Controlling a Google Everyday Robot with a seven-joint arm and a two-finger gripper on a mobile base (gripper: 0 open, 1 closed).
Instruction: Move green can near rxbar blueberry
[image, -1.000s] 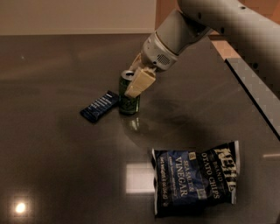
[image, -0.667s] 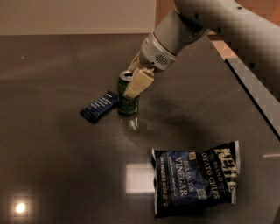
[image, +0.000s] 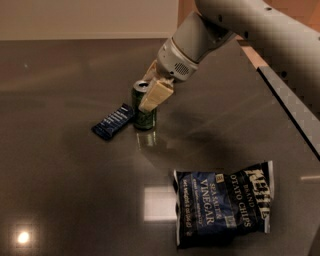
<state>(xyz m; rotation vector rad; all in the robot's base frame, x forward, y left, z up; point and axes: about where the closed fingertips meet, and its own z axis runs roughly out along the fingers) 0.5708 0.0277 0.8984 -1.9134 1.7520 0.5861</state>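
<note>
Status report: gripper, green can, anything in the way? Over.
Gripper down at the can, by its top. The can upright, close beside the rxbar. Chips bag well off, not in the way.

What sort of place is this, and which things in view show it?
Probably a break-room or office kitchen counter: a dark glossy countertop carries snacks, a green can beside an rxbar blueberry and a chips bag. The robot's gripper sits at the can's top.

We see a dark glossy tabletop (image: 60, 190) mirroring bright light spots (image: 22, 237), a pale wall (image: 75, 20) behind, wood edging (image: 251, 54) at our right, gripper (image: 146, 96) low over the table's middle.
</note>
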